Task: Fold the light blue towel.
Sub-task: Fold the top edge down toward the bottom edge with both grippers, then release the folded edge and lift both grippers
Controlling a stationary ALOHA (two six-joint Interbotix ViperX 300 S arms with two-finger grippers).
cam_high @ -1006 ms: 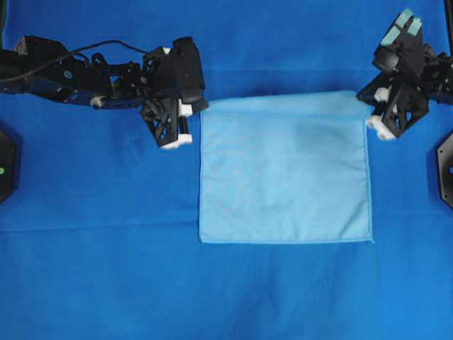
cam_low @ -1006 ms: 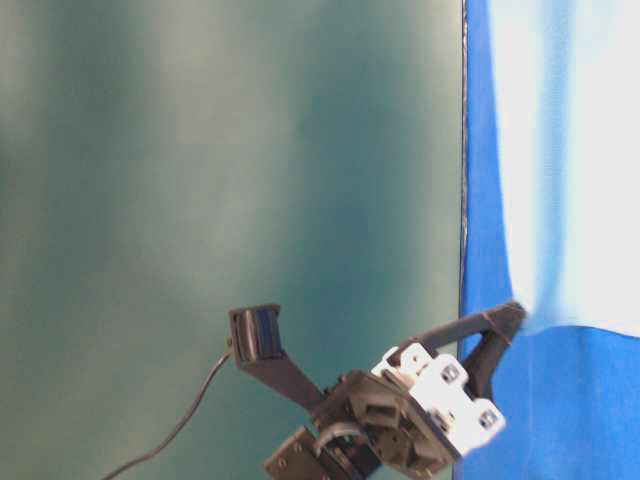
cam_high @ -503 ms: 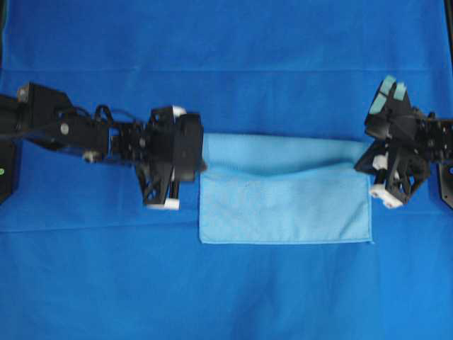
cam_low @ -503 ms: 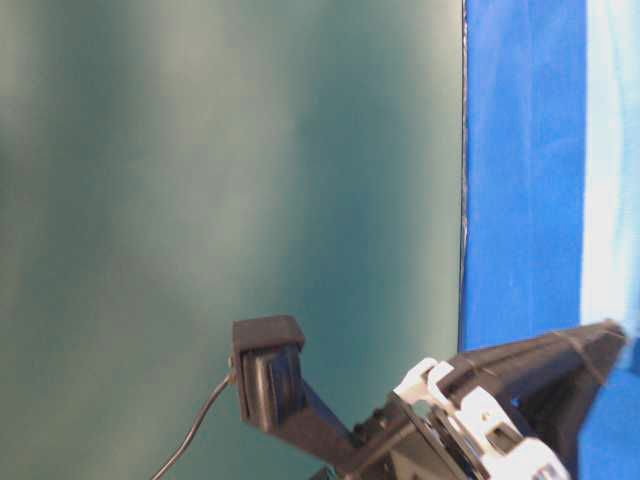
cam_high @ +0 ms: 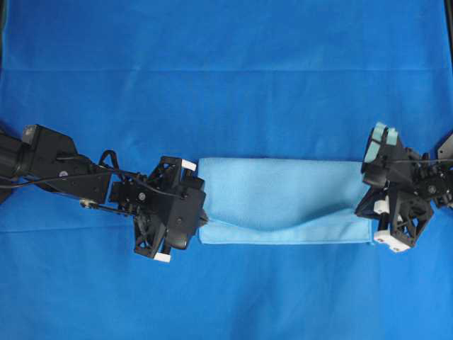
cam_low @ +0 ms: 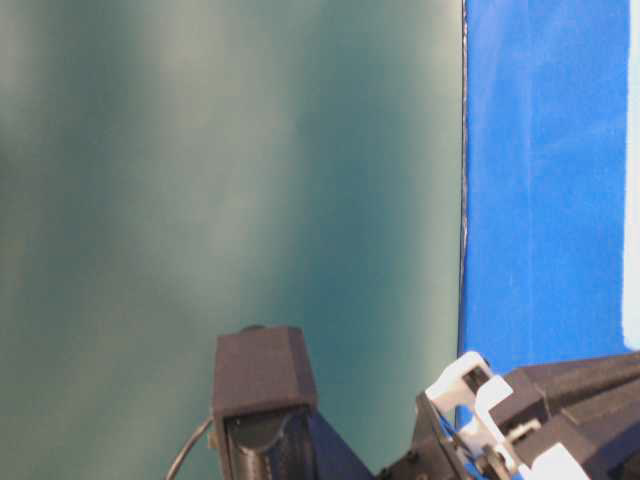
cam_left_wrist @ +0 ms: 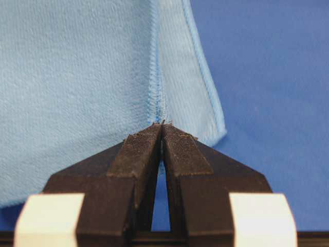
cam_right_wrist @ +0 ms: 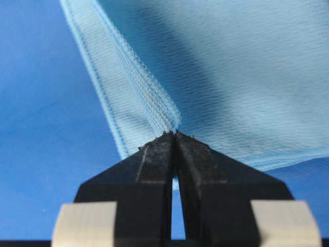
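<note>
A: Both pinching corners?
B: Yes. Left gripper (cam_left_wrist: 162,135) and right gripper (cam_right_wrist: 174,141) clamp the towel (cam_high: 283,195) at its corners. Lay the carried edge level onto the near hem, then release.

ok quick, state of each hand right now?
Left hand: closed, pinching a hemmed corner of the light blue towel.
Right hand: closed, pinching the towel's other hemmed corner.
</note>
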